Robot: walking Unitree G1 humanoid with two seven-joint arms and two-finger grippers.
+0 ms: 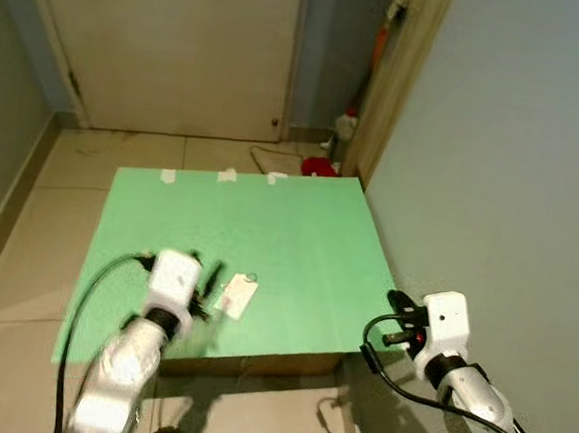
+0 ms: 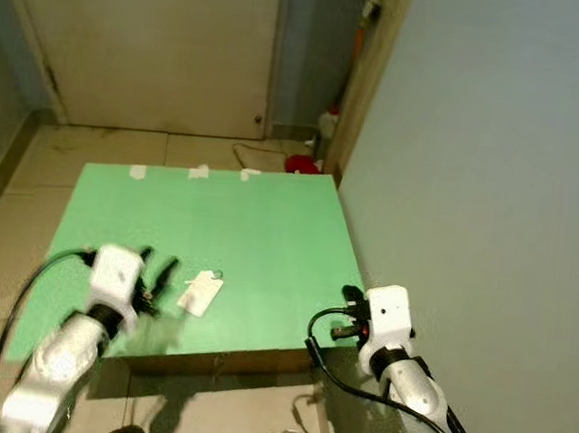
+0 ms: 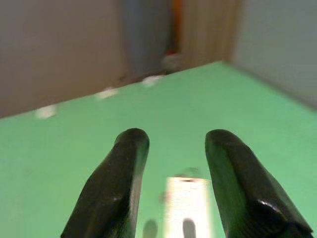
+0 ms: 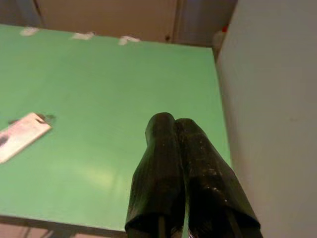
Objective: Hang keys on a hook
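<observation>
Hovering with fingers spread, the left gripper (image 1: 207,285) sits high to the left of the flat white key tag with its small metal ring (image 1: 236,296) on the green tabletop (image 1: 298,237), the tag (image 3: 187,206) lying beyond and below its fingers, light, thin, probably slippery, best pinched across its edges, while the right gripper (image 4: 174,124) is pressed together.

No readable text, label or number on any surface.

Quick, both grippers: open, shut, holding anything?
Left gripper: open, empty, fingers in the air to the left of the white key tag on the green table.
Right gripper: shut, empty, at the table's right edge.
</observation>
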